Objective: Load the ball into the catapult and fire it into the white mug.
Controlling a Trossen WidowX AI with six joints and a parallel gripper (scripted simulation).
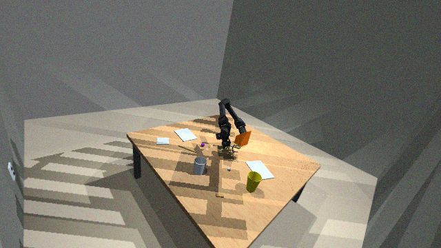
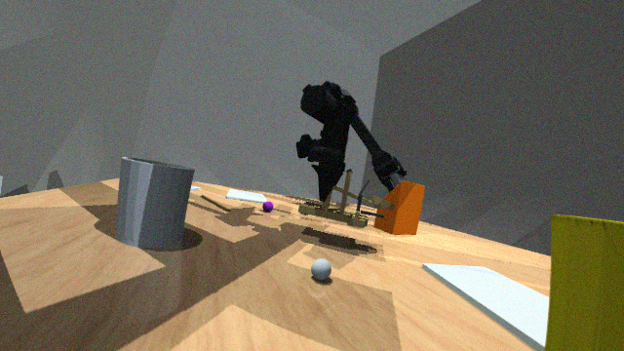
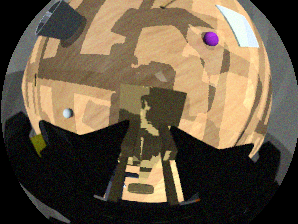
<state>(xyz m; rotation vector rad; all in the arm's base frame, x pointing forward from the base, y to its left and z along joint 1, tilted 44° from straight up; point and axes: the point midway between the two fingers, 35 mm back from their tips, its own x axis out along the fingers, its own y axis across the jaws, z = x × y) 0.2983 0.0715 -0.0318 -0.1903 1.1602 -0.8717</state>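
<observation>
My gripper (image 1: 226,147) (image 2: 324,197) (image 3: 150,126) is shut on the wooden catapult (image 2: 336,213) (image 3: 152,106), which hangs a little above the table with its shadow below. In the exterior view its throwing arm and cup point to the right. A purple ball (image 1: 202,145) (image 2: 267,207) (image 3: 211,39) lies on the table beyond it. A pale grey-white ball (image 1: 229,169) (image 2: 321,269) (image 3: 67,113) lies nearer the exterior camera. The greyish-white mug (image 1: 200,167) (image 2: 153,205) (image 3: 65,22) stands upright at the left in the top and exterior views. The gripped part is partly hidden.
A yellow cup (image 1: 253,182) (image 2: 585,283) stands at the right beside a white sheet (image 1: 259,169) (image 2: 492,294). An orange block (image 1: 243,138) (image 2: 409,210) is close to the catapult. Another sheet (image 1: 185,134) (image 2: 246,196) and a thin stick (image 1: 187,149) (image 2: 214,202) lie farther back.
</observation>
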